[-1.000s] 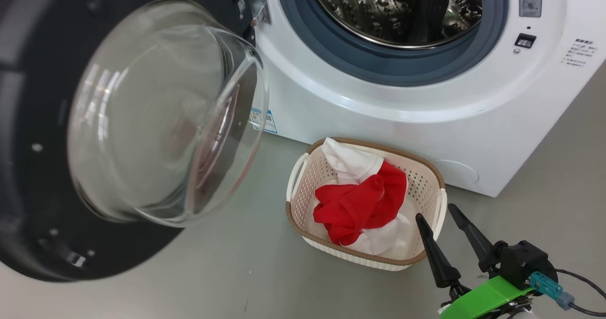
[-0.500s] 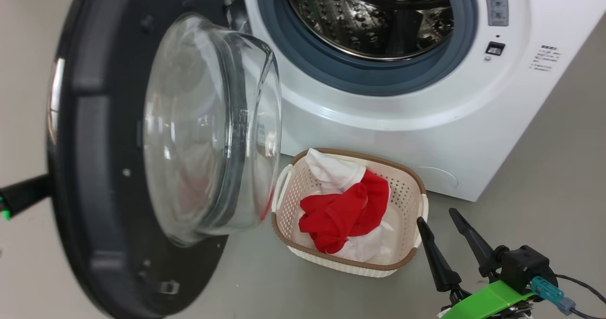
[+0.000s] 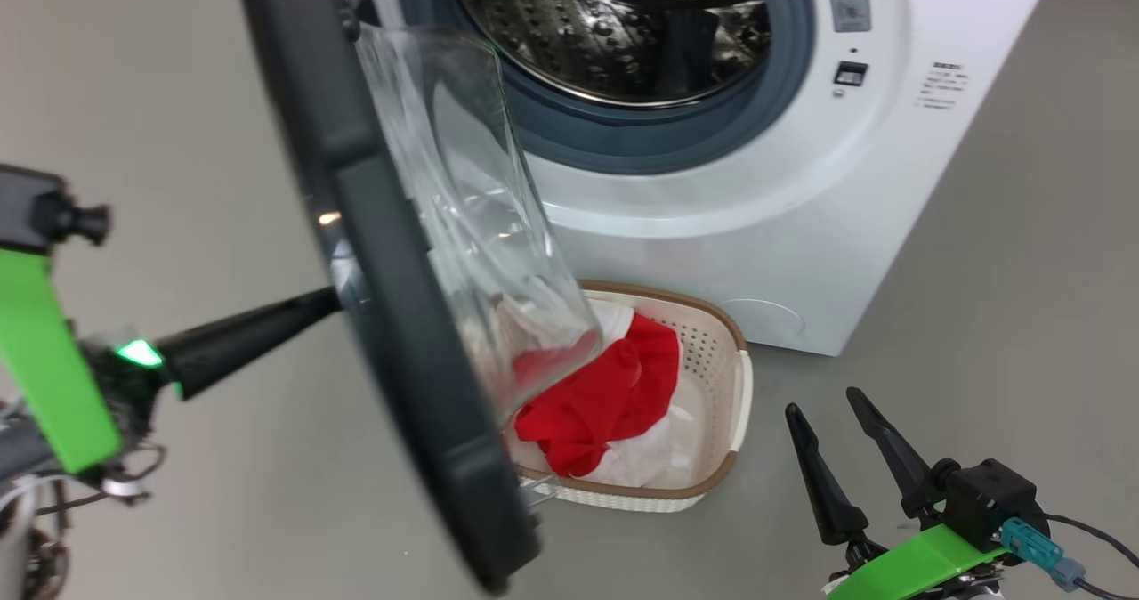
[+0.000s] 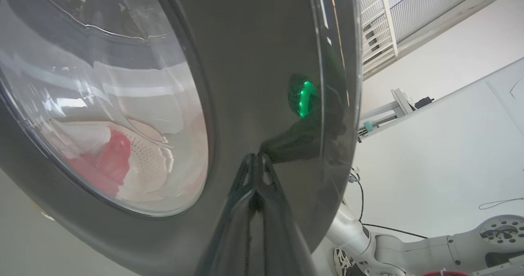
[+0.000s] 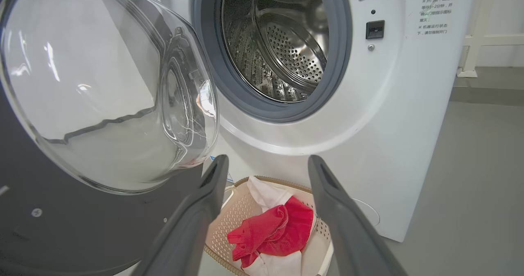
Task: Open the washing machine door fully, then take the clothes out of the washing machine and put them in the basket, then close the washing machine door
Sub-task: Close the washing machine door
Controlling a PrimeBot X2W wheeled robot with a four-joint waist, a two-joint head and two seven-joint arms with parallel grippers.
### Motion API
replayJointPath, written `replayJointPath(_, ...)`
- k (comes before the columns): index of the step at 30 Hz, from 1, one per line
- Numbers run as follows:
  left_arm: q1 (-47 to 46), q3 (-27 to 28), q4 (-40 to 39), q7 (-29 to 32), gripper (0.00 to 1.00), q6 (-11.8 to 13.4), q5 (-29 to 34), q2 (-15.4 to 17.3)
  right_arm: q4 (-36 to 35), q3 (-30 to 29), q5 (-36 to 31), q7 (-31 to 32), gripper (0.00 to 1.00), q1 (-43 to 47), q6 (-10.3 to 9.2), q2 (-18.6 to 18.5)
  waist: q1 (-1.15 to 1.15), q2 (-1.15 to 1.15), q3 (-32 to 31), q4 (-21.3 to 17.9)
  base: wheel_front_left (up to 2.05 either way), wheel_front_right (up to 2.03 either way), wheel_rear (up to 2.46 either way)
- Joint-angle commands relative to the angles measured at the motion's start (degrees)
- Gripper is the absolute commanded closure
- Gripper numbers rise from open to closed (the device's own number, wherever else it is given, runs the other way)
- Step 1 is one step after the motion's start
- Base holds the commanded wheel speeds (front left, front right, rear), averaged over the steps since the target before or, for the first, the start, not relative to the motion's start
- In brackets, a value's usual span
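**tubwatcher:** Where are the claws at?

**rinse_rob:** The left claw (image 4: 256,163) is clenched, both fingers squeezed together with nothing between them. Its tips press on the outer face of the washing machine door (image 3: 391,315), right on the glossy black ring. The right claw (image 3: 823,404) is released, fingers spread wide, gripping nothing. It's low over the floor (image 3: 979,315), just right of the basket (image 3: 722,377) and not touching it.

**tubwatcher:** And the door itself?

**rinse_rob:** It's swung out partway, about edge-on to the head camera, with the glass bowl bulging toward the washing machine (image 3: 712,226). From up there its lower edge overlaps the basket's left side.

**tubwatcher:** What's the room like?

**rinse_rob:** Plain smooth grey floor all round. In the left wrist view there's a white wall (image 4: 430,124) past the door, plus a white railing-type frame (image 4: 376,22) up top.

**tubwatcher:** So what's in what?

**rinse_rob:** The basket sits on the floor just in front of the machine's foot. The clothes (image 3: 605,395) are in it, with the red one bunched on top and the white one under it, poking out at the machine end. The drum (image 3: 605,30) is shiny perforated steel inside a grey rubber seal (image 3: 641,148).
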Motion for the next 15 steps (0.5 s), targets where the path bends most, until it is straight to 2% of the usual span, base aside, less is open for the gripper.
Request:
replayJointPath(1,-3.03,1.27,-2.67,-0.64,1.00,-0.39,0.29,1.25,-1.60,1.14,-0.43,-0.37,0.00,-1.37,0.35,0.05,0.00,0.00,0.24,-1.53,0.00,0.00,0.00)
replayJointPath(6,-3.50,-1.35,-4.64,-4.78,1.00,-0.39,2.29,-1.26,-1.75,1.23,-0.48,-0.37,0.00,-1.81,0.35,0.38,0.00,0.00,0.70,-4.60,0.00,0.00,0.00)
replayJointPath(15,-6.41,-6.93,-2.27,-14.71,1.00,-0.39,7.32,-1.54,-2.15,1.06,-0.51,-0.37,0.00,-2.86,0.35,0.99,0.00,0.00,2.71,-10.61,0.00,0.00,0.00)
